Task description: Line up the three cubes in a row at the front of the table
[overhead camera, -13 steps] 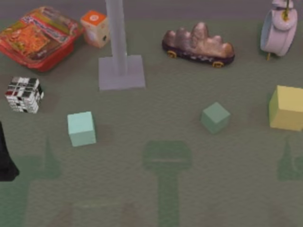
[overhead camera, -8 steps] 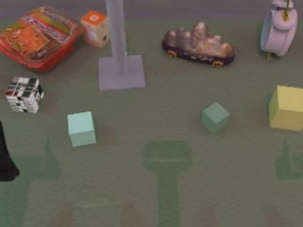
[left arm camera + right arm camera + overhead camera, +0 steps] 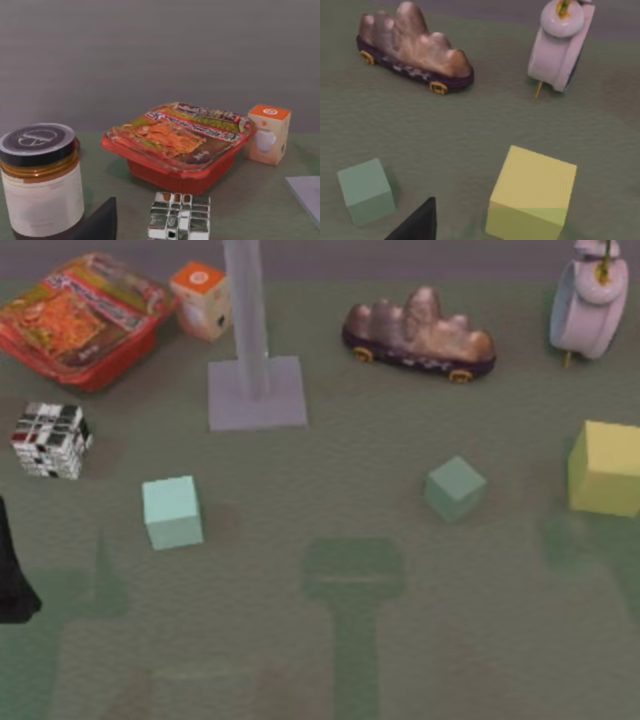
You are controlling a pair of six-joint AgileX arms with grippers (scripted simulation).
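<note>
Left wrist view alone shows a jar [image 3: 41,180] beside the puzzle cube [image 3: 179,216]. Left gripper [image 3: 12,575] at table's [image 3: 320,640] left edge; right gripper [image 3: 417,222] near yellow cube [image 3: 605,468]; cannot tell either's grip. Three cubes, well apart mid-table: mint [image 3: 172,511] left, green [image 3: 455,488], yellow right.

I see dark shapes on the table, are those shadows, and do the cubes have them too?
Top view: yes, soft dark shadows cross the table, the biggest a T shape at front centre. Right wrist view: the yellow cube and dull green cube each have one darker, shaded face.
</note>
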